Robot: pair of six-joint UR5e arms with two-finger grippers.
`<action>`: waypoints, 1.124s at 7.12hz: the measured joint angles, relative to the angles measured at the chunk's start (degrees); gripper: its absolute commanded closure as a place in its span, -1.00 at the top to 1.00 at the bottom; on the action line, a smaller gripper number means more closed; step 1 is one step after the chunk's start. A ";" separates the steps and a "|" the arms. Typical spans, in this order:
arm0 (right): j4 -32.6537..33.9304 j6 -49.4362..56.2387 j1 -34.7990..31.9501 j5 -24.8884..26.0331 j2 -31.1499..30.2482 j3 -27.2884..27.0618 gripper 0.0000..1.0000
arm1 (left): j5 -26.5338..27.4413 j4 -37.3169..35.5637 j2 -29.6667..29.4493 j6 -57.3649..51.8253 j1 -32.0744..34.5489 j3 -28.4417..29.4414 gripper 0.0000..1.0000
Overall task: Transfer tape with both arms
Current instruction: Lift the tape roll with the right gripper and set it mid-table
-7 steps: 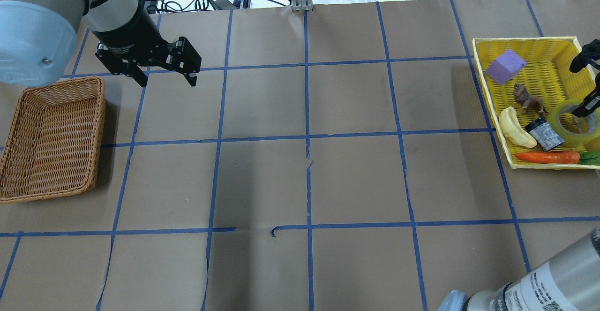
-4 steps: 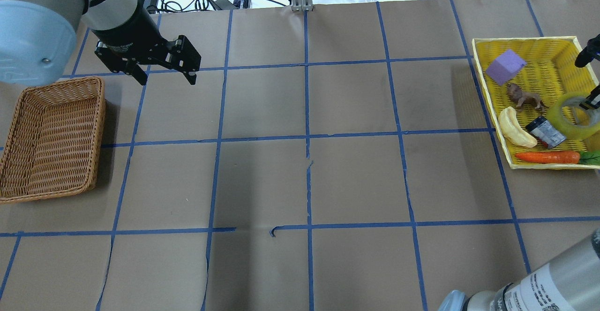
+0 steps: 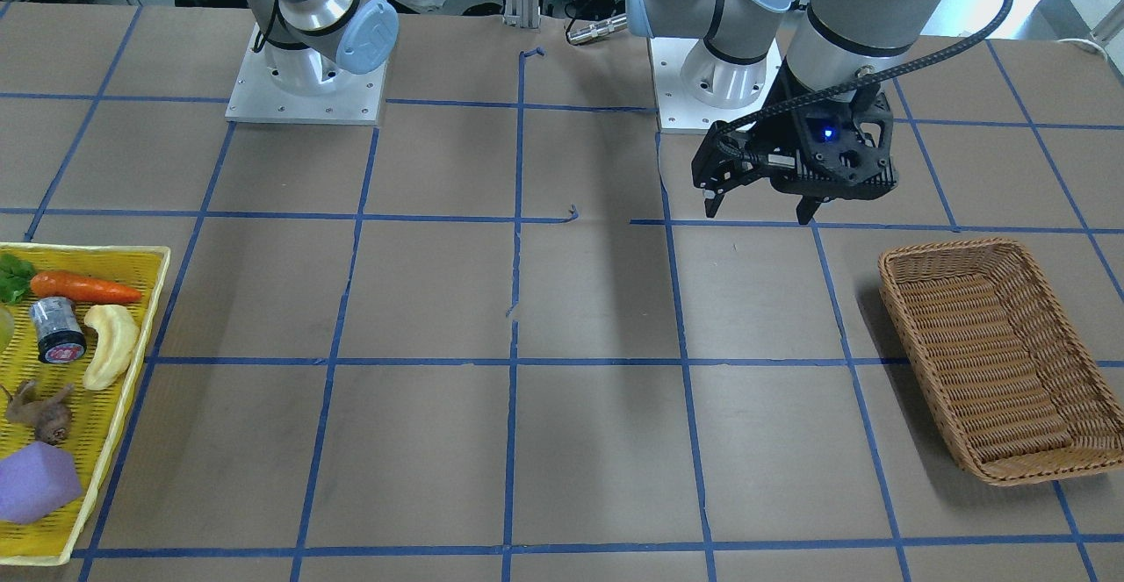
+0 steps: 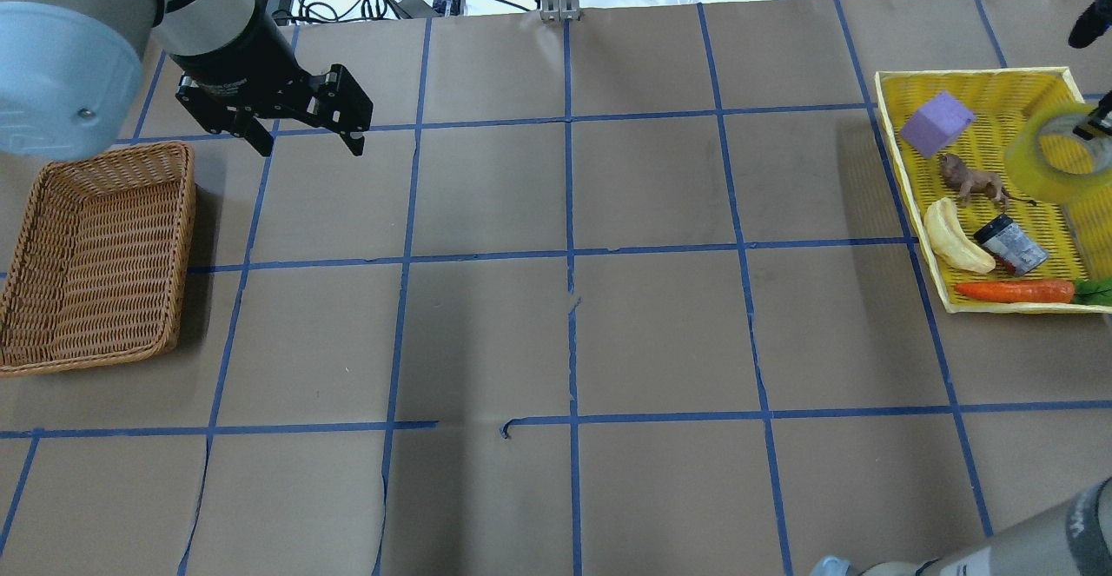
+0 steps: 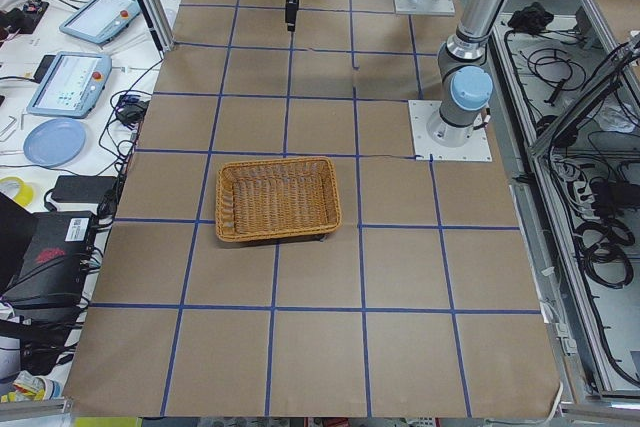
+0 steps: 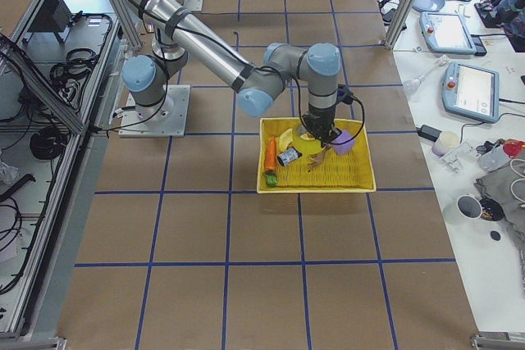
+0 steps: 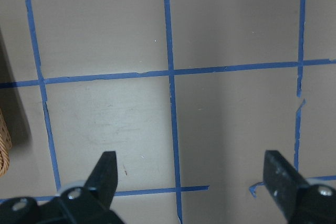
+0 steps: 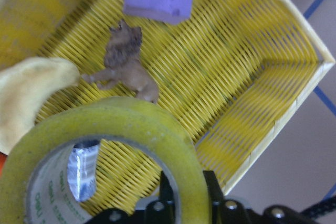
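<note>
Tape point(image 4: 1027, 166): held above the yellow tray point(image 4: 964, 73), at the right end of the desk point(image 4: 651, 324).
Right end effector point(image 8: 186, 187): clamped on the roll's wall.
Left end effector point(image 4: 310, 148): fingers apart, empty, beside the wicker basket point(image 4: 95, 254).
Done: pickup, seemingly.
Remaining: carry to the centre, hand-over, likely placing in the basket.

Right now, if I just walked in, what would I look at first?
Probably the big yellow-green tape, held up over the yellow tray on the robot's right side, pinched by the right gripper. Next you would see the left gripper, wide open, hovering over the table near an empty wicker basket at the other end.
</note>
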State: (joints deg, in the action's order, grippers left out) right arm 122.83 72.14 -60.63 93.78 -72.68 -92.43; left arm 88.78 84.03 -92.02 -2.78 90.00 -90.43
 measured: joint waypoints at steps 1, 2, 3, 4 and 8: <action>-0.54 -6.68 -6.45 0.37 -0.86 0.22 -1.00 | -0.01 0.00 0.00 0.01 0.00 0.00 1.00; -0.58 -16.13 -12.97 0.34 -0.96 0.29 -1.00 | -0.01 -0.01 0.00 -0.03 -0.02 0.00 1.00; -0.44 -25.71 -18.58 0.00 -0.42 0.34 -1.00 | 0.01 0.01 0.00 -0.11 -0.08 -0.03 1.00; 0.37 -33.80 -23.81 -0.22 1.26 0.70 -1.00 | 0.08 0.03 0.00 -0.17 -0.13 -0.04 1.00; 5.09 -63.27 -39.20 -0.33 15.24 10.32 -1.00 | 0.33 0.08 0.00 -0.21 -0.25 -0.01 1.00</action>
State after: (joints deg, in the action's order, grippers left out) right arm 127.92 8.87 -99.83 93.45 -57.44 -82.12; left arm 89.11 84.11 -92.02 -2.99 89.75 -90.44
